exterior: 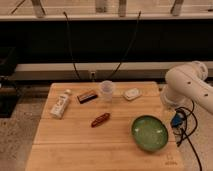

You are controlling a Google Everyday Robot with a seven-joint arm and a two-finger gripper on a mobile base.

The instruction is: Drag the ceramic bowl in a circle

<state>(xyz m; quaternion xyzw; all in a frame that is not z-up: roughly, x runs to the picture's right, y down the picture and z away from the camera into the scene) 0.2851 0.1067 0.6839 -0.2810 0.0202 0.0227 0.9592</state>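
Observation:
The ceramic bowl [149,133] is wide, round and glossy green with a paler speckled inside. It sits upright on the wooden table [75,147] at the front right. My white arm [187,86] comes in from the right and bends down beside the table. My gripper [175,120] hangs well above the table at its right edge, behind and to the right of the bowl. It does not touch the bowl.
A white bottle [60,104] lies at the left. A dark flat bar [87,96], a small translucent cup [106,90] and a small white object [132,93] stand along the back. A reddish-brown oblong item [100,119] lies mid-table. Black cables [187,131] hang on the right.

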